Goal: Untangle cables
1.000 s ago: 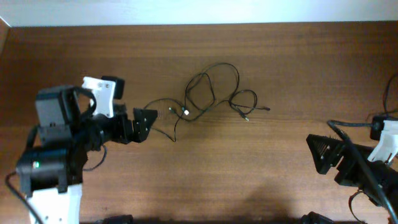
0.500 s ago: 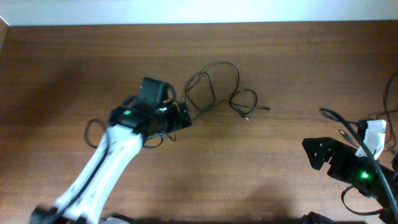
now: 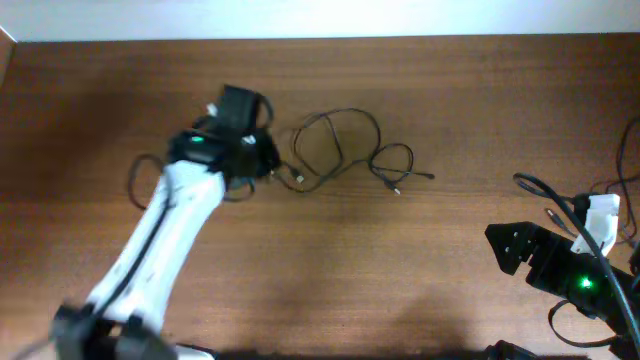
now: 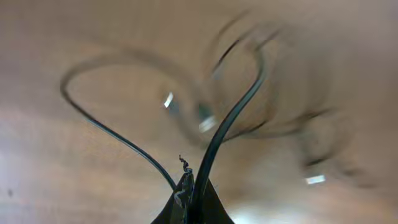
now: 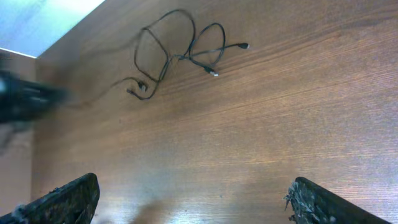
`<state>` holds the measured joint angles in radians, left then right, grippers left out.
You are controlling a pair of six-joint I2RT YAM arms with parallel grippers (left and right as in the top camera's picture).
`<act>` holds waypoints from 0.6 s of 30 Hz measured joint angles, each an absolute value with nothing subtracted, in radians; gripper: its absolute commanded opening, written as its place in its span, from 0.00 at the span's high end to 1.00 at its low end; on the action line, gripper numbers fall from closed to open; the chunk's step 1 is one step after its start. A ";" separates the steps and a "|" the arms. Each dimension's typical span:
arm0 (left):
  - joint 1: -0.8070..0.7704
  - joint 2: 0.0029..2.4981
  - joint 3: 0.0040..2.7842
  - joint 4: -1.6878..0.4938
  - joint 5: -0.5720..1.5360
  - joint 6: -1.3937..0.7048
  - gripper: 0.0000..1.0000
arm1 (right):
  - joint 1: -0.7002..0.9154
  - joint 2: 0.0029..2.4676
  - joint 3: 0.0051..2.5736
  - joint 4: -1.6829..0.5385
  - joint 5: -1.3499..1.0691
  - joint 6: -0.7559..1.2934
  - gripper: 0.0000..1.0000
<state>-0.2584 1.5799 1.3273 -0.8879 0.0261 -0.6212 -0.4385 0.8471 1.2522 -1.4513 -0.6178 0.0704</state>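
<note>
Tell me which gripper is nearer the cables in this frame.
Left. The left gripper is at the tangle's left end, shut on a strand of the cables. The right gripper sits open, far off to the lower right in the overhead view.

Fingers [image 4: 177, 208] pinched together on black cable [image 4: 221, 132]; its blurred loops beyond, over wooden table [image 4: 62, 180].

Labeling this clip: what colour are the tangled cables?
The cables are black; the right wrist view shows them best.
</note>
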 measured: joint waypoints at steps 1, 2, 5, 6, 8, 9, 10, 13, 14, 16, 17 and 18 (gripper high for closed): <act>-0.237 1.465 1.396 -0.881 0.026 -0.617 1.00 | -0.439 0.847 1.253 -1.451 -0.618 0.070 0.01; -0.223 1.332 1.425 -0.871 0.026 -0.611 1.00 | -0.439 0.847 1.253 -1.451 -0.618 0.070 0.01; -0.213 1.109 1.437 -0.825 0.026 -0.605 1.00 | -0.439 0.848 1.253 -1.441 -0.618 0.070 0.02; -0.213 1.071 1.435 -0.787 0.026 -0.605 1.00 | -0.439 0.852 1.253 -1.430 -0.618 0.069 0.02; -0.213 0.957 1.436 -0.723 0.026 -0.605 1.00 | -0.427 0.900 1.253 -1.409 -0.616 0.068 0.02; -0.213 0.918 1.435 -0.632 0.008 -0.602 1.00 | -0.356 0.951 1.253 -1.394 -0.608 0.068 0.02; -0.213 0.902 1.436 -0.599 -0.025 -0.602 1.00 | -0.312 0.976 1.253 -1.390 -0.611 0.067 0.02; -0.211 0.872 1.437 -0.574 -0.127 -0.601 1.00 | -0.091 1.132 1.252 -1.269 -0.611 0.091 0.01; -0.210 0.870 1.437 -0.609 -0.136 -0.601 1.00 | -0.006 1.217 1.252 -1.197 -0.615 0.124 0.02; -0.209 0.879 1.438 -0.647 -0.147 -0.601 1.00 | 0.118 1.394 1.249 -1.026 -0.611 0.162 0.01; -0.209 0.885 1.438 -0.657 -0.149 -0.601 1.00 | 0.183 1.474 1.250 -0.948 -0.612 0.165 0.01; -0.209 0.897 1.438 -0.664 -0.150 -0.601 1.00 | 0.252 1.583 1.250 -0.887 -0.611 0.182 0.01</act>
